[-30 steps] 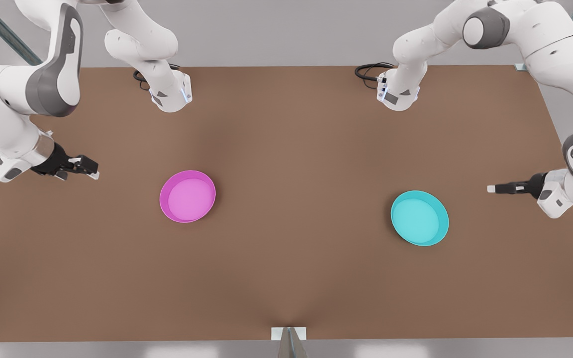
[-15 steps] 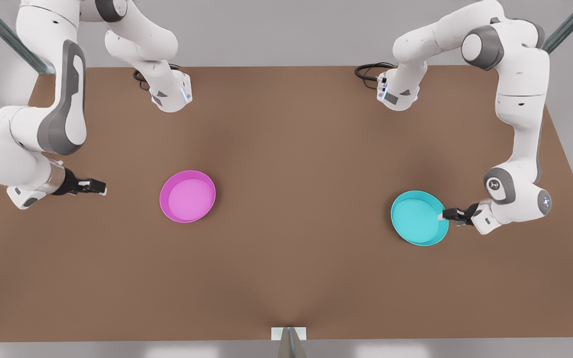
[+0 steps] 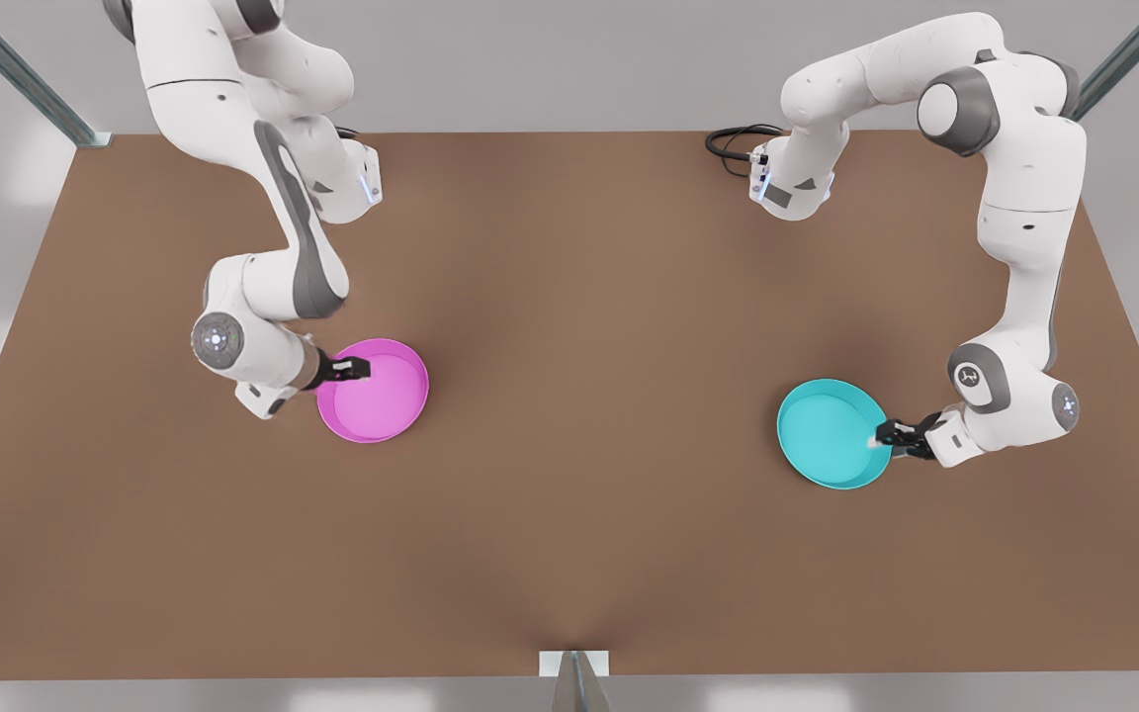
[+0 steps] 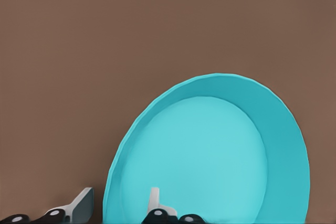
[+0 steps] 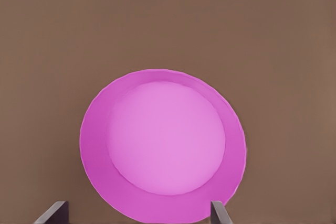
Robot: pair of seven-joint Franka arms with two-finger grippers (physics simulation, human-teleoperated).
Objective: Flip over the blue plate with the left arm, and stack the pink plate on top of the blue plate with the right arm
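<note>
On a brown tabletop (image 3: 569, 514), two Franka arms close in on two round plates, seen from the front camera. Nearest that camera, the blue plate (image 3: 833, 433) lies open side up on the front view's right, its flat base on the table and nothing inside it. The left gripper (image 3: 878, 438) sits at the plate's outer edge, reaching in from the front view's right. The left wrist view adds what the front view cannot resolve: one pale finger (image 4: 154, 201) stands inside the blue plate (image 4: 210, 156) clear of the inner wall, while the other finger (image 4: 81, 203) stands outside on the table, so the rim passes between the parted fingers; they do not grip the rim.

Slightly farther back, on the front view's left, the pink plate (image 3: 373, 390) also rests open side up, paler inside and holding nothing. The right gripper (image 3: 357, 369) hangs over its rim on the side away from the blue plate. The right wrist view shows the pink plate (image 5: 163, 145) whole from above, with two dark fingertips (image 5: 52, 213) spread wide, flanking the near rim and apart from it.

The two plates lie well apart. Farthest back, both arm bases (image 3: 337, 188) stand at the table's far edge, black cables (image 3: 733, 143) coiled beside one.
</note>
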